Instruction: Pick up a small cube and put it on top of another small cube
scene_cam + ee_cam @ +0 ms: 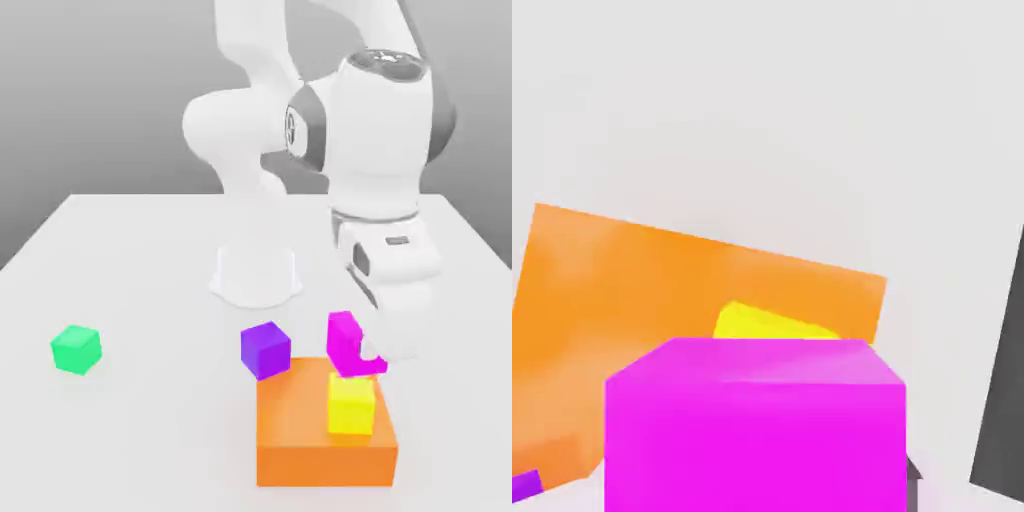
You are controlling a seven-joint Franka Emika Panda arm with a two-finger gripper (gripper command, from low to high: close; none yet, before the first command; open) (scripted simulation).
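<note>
Half done, by my judgement: the gripper (362, 362) had the pink cube (345, 343) clamped and lifted just above and behind the yellow cube (351, 404) on the orange block (300, 440), release still pending; the pink cube, having no long axis, hung slightly tilted.

The arm (270, 110) is white and smooth, built from thick rounded segments that look like moulded plastic. Between the segments the joints show dark grey rings. It stands on a short white cylindrical base (256, 275) with a wider foot. The hand part (392, 262) is a white boxy block with small dark grey recessed panels on its side and a round cap above.
</note>
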